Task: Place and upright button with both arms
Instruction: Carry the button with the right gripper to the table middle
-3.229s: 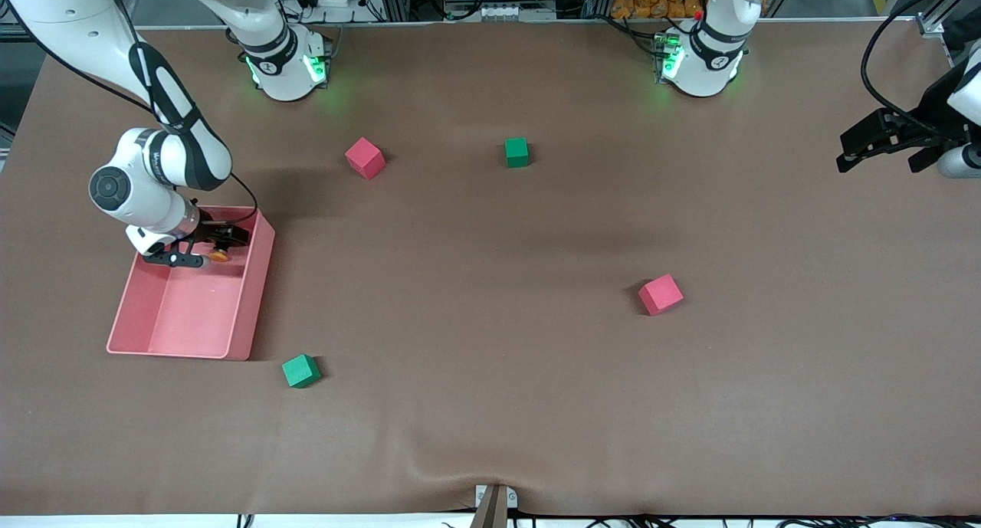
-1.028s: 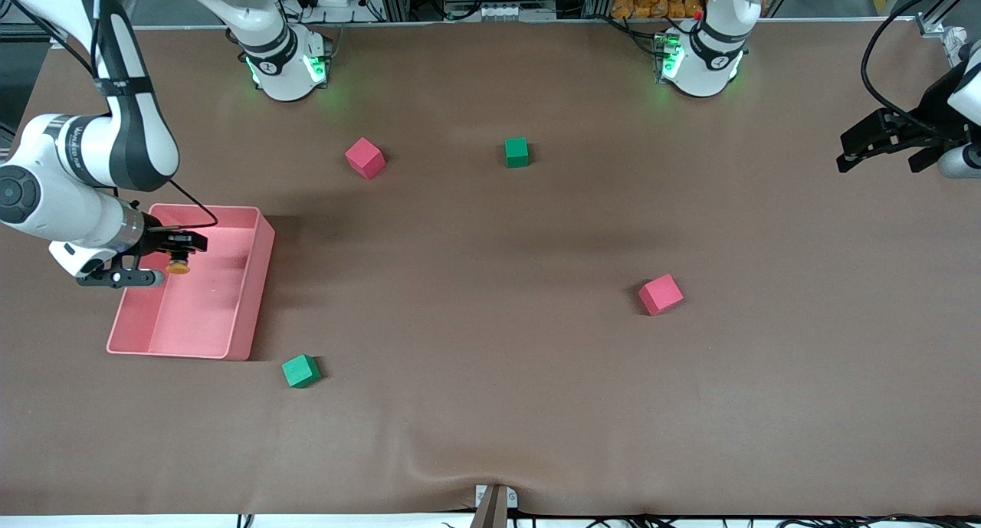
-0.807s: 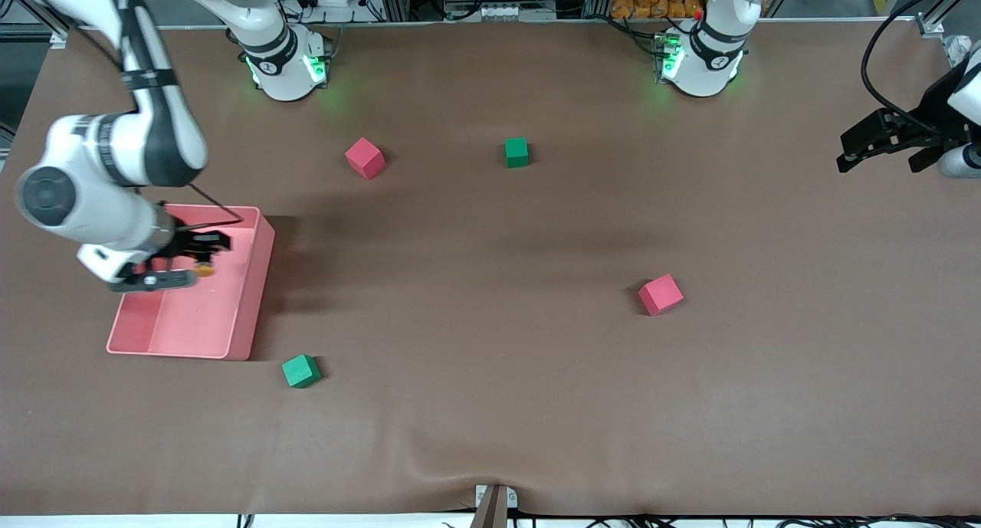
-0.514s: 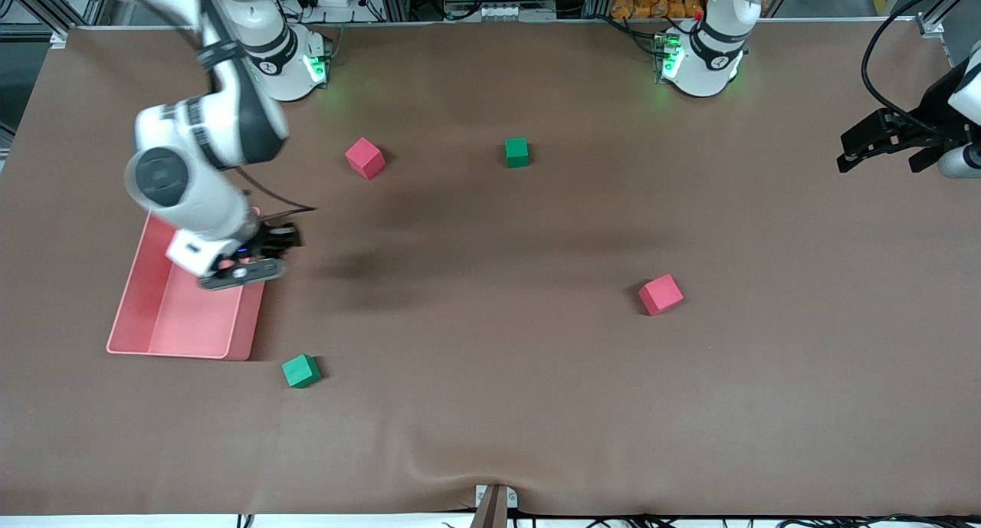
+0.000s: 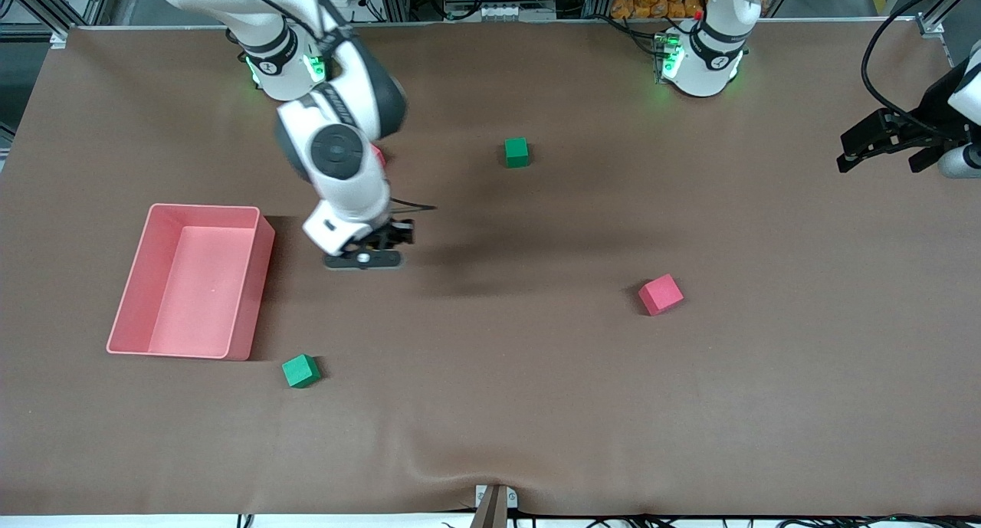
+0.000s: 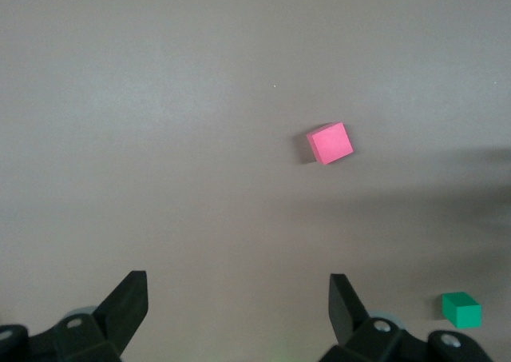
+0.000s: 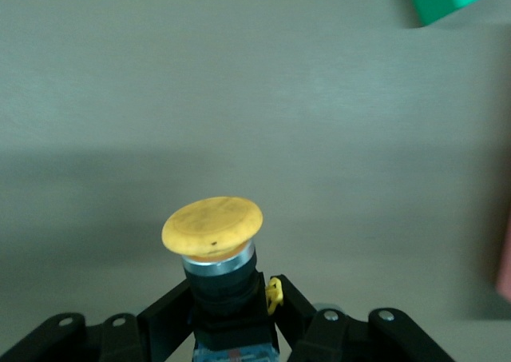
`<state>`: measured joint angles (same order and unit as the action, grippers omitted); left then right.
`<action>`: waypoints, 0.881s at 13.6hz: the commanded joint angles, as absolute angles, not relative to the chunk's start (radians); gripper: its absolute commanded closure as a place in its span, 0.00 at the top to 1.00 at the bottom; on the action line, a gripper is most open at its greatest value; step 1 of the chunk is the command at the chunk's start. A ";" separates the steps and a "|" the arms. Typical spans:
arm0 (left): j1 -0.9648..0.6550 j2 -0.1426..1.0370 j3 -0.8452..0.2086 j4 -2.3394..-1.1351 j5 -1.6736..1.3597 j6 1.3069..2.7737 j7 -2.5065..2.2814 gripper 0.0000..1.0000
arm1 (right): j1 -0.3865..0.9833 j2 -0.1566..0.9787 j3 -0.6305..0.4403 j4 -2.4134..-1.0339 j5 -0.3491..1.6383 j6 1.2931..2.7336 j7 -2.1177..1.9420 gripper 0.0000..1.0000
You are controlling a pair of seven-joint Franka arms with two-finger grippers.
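Two large white jointed robot arms have smooth, glossy rounded shells broken by black bands at the joints. The right arm (image 5: 337, 129) carries a round dark grey cap on its wrist joint, black lettering on a white collar and a thin black cable looping off the wrist. Its round white base (image 5: 283, 68) glows green at small indicator lights; the left arm's base (image 5: 701, 60) glows green too and shows a small red dot. The left gripper (image 6: 235, 318) is matte black with two wedge-shaped fingers and silver screws. The right gripper (image 7: 231, 314) is black, angular, with round screw holes, holding a button with a small yellow clip.
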<state>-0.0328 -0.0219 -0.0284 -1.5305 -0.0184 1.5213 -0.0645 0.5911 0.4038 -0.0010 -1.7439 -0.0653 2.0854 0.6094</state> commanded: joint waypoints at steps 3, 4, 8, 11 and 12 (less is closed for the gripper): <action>-0.026 -0.014 -0.032 -1.509 -0.026 1.503 -0.074 1.00 | 0.730 0.693 -0.017 -1.410 -0.087 2.068 0.808 0.15; -0.026 -0.014 -0.032 -1.509 -0.025 1.503 -0.074 1.00 | 0.742 0.721 -0.017 -1.378 -0.087 2.088 0.834 0.15; -0.026 -0.014 -0.032 -1.509 -0.026 1.503 -0.074 1.00 | 0.798 0.831 -0.015 -1.364 -0.083 2.311 0.897 0.15; -0.026 -0.014 -0.032 -1.509 -0.026 1.503 -0.074 1.00 | 0.830 0.914 -0.017 -1.306 -0.084 2.341 0.949 0.18; -0.026 -0.014 -0.032 -1.509 -0.025 1.503 -0.074 1.00 | 0.830 0.917 -0.017 -1.305 -0.084 2.339 0.954 0.23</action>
<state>-0.0327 -0.0218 -0.0283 -1.5303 -0.0184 1.5213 -0.0645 0.8166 0.8734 -0.0055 -1.3789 -0.0669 2.3573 0.9190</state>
